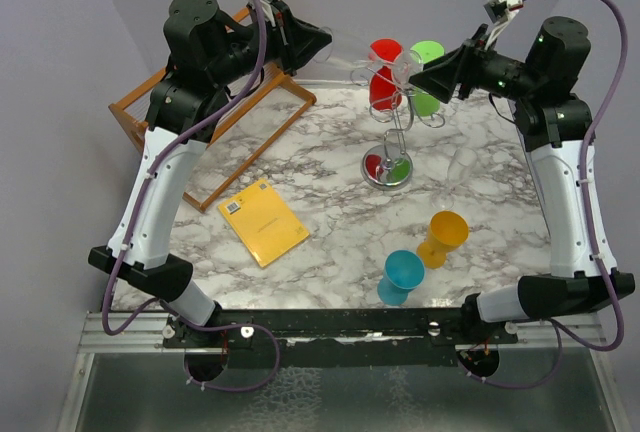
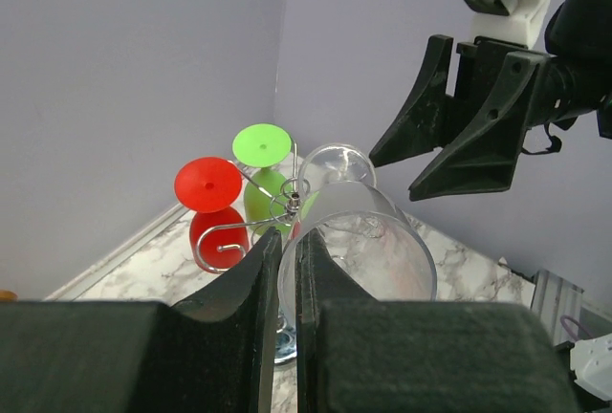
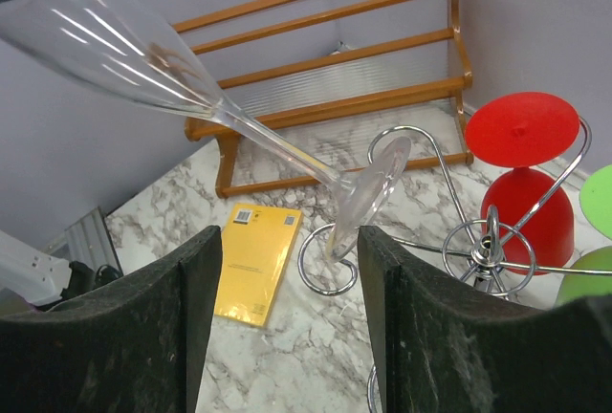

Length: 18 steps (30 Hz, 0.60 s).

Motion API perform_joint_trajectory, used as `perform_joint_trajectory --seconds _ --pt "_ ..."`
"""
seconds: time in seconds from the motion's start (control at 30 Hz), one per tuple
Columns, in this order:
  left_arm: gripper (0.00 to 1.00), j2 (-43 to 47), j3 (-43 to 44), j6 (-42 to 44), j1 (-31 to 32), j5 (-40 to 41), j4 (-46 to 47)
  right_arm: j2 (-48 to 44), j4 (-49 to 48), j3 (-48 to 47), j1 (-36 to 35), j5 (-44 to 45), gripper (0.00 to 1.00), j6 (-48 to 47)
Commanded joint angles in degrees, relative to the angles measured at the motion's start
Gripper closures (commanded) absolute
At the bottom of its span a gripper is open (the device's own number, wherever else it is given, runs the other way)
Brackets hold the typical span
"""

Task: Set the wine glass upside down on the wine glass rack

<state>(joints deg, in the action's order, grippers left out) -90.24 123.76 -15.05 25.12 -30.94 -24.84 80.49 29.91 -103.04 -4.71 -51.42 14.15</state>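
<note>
My left gripper [image 1: 305, 42] is shut on the rim of a clear wine glass [image 1: 350, 54] and holds it on its side in the air, with the foot [image 1: 400, 72] pointing right at the rack's top. In the left wrist view the fingers pinch the bowl wall [image 2: 359, 241]. The silver wire rack [image 1: 392, 137] stands on a round shiny base [image 1: 372, 178]. A red glass [image 1: 384, 77] and a green glass [image 1: 427, 77] hang upside down on it. My right gripper [image 1: 428, 77] is open. The clear foot [image 3: 373, 193] sits just beyond its fingers, over a scroll arm [image 3: 325, 262].
A slatted wooden rack [image 1: 200, 122] lies at the back left. A yellow booklet [image 1: 263, 222] lies on the marble table. A teal cup [image 1: 400, 274] and an orange cup [image 1: 443, 237] stand at the front right. Walls close in behind the rack.
</note>
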Motion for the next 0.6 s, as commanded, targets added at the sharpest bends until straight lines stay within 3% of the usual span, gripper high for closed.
perform_joint_trajectory --seconds 0.0,0.3,0.57 --pt "1.00 0.6 2.6 -1.1 -0.2 1.4 4.5 1.4 -1.7 -1.3 -1.8 6.9 0.43 0.9" --pt "1.00 0.6 2.9 -1.0 -0.2 1.0 4.5 1.2 -4.3 0.2 -2.7 8.5 0.51 2.0" --pt "1.00 1.5 1.7 -1.1 -0.3 0.3 4.9 2.4 -5.7 0.7 -2.8 9.2 0.83 4.9"
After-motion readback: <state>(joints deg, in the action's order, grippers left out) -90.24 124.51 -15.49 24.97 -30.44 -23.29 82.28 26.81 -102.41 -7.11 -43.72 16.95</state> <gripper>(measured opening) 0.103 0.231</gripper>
